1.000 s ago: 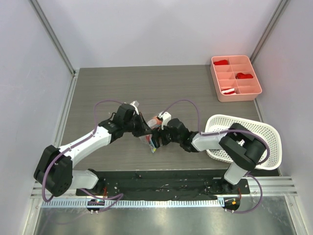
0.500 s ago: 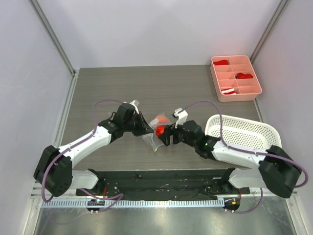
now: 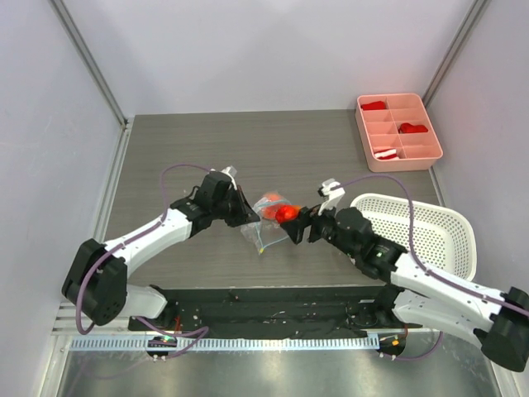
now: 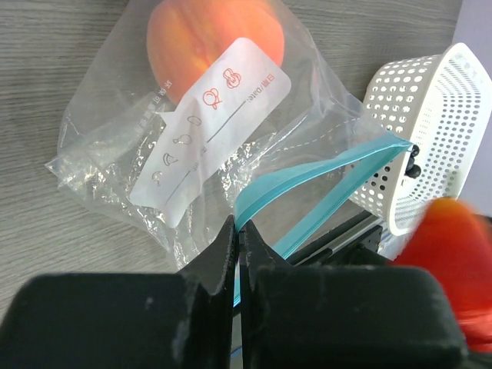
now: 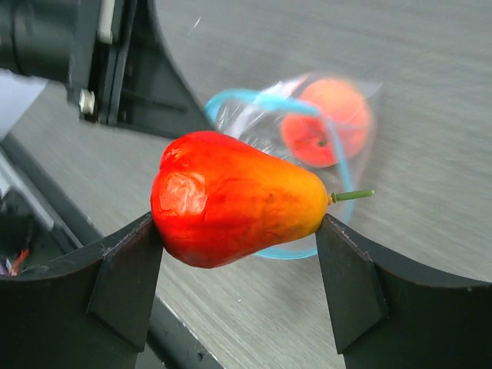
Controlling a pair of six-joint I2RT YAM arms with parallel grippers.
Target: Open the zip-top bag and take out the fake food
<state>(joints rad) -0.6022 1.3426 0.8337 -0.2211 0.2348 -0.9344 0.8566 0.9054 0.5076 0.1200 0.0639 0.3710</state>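
As you look down from the top camera, the zip-top bag (image 4: 192, 146) is near the table's middle, a little toward 6 o'clock. Its teal zip strip (image 4: 323, 181) gapes in an open loop. Your left gripper (image 4: 238, 231) has its jaws pressed together on one lip of that strip. Inside the bag, a round orange peach (image 4: 204, 38) sits at the closed end, at 12 o'clock in the left wrist view. Your right gripper (image 5: 238, 250) pinches a red pear-shaped fruit (image 5: 231, 200) between its two pads, outside the bag and just at 3 o'clock of its mouth, green stem pointing to 3 o'clock. A white perforated basket (image 3: 430, 236) stands at 4 o'clock, and a pink divided tray (image 3: 399, 132) at 1 o'clock.
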